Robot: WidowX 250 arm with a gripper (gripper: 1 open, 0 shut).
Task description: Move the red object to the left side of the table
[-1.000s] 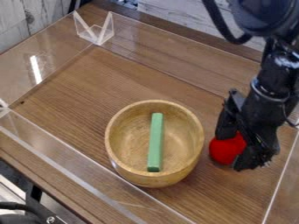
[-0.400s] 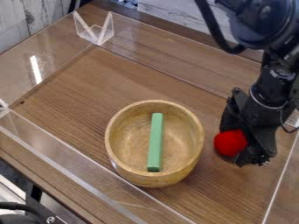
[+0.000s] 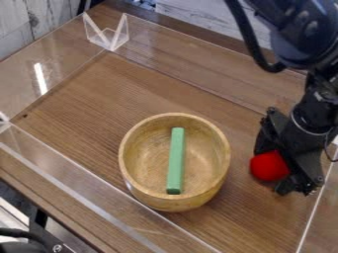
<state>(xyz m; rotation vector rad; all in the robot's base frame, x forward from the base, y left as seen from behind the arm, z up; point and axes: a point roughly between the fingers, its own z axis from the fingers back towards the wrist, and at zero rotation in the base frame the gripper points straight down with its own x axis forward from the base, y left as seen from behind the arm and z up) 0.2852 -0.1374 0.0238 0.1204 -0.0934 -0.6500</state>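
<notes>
Gripper lowered around red object; grasp not yet made.

The red object lies on the counter at the right, beside the wooden bowl; round, no readable axis or heading. The gripper has dropped lower and shifted right, jaws apart straddling it, so closing likely comes next.
</notes>
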